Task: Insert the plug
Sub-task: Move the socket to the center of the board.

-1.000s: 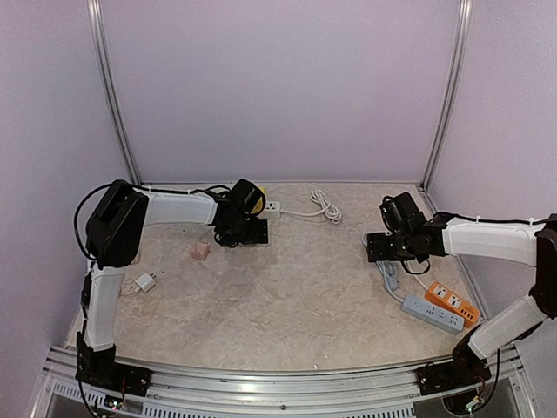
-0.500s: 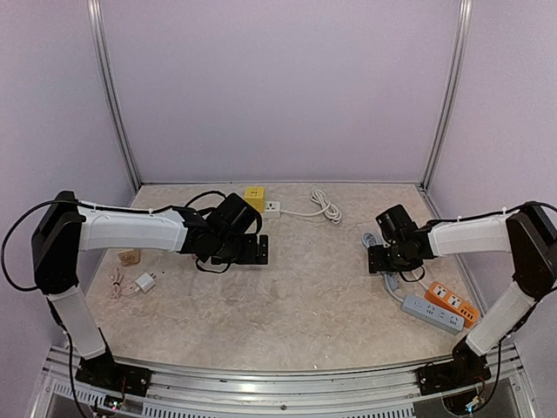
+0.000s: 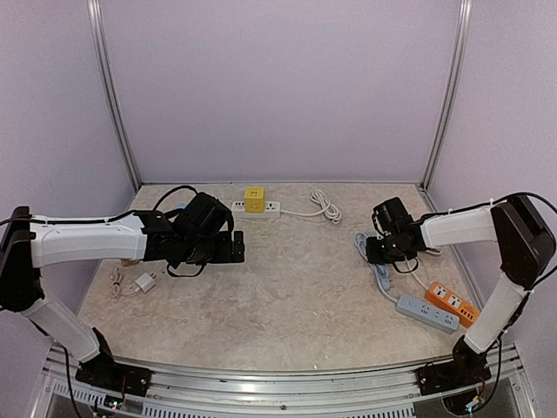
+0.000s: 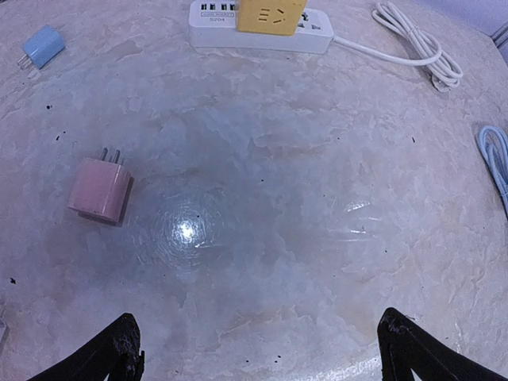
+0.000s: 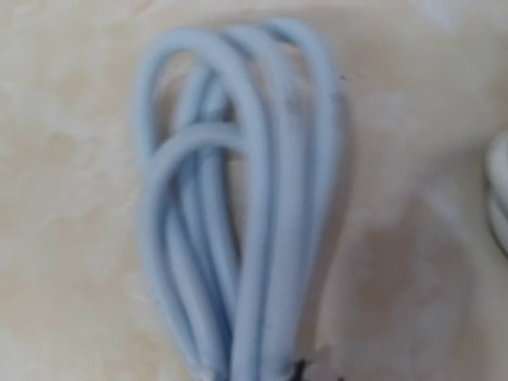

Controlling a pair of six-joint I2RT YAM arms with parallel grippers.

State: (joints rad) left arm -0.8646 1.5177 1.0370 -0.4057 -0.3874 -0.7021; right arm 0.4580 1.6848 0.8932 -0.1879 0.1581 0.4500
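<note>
A pink plug [image 4: 99,190] lies on its side on the marble table, prongs toward the back, ahead and left of my left gripper [image 4: 266,357]. That gripper is open with nothing between its fingertips [image 4: 119,353]. A small blue plug [image 4: 41,46] lies at the far left. A white power strip [image 4: 317,36] carrying a yellow cube socket [image 4: 272,14] runs along the back. My right gripper [image 3: 376,250] is down on the looped light-blue cable [image 5: 238,198] and shut on it. The cable leads to a blue-grey power strip [image 3: 426,312].
An orange power strip [image 3: 452,300] lies beside the blue-grey one near the right wall. A coiled white cable [image 3: 326,207] trails from the white strip. A white plug [image 3: 144,282] with a thin cord sits near the left wall, under my left arm.
My left arm swung left and toward the near side, with its gripper spreading fully open. My right gripper sank onto the light-blue cable and shut on it; the cable and its strip shifted slightly.
</note>
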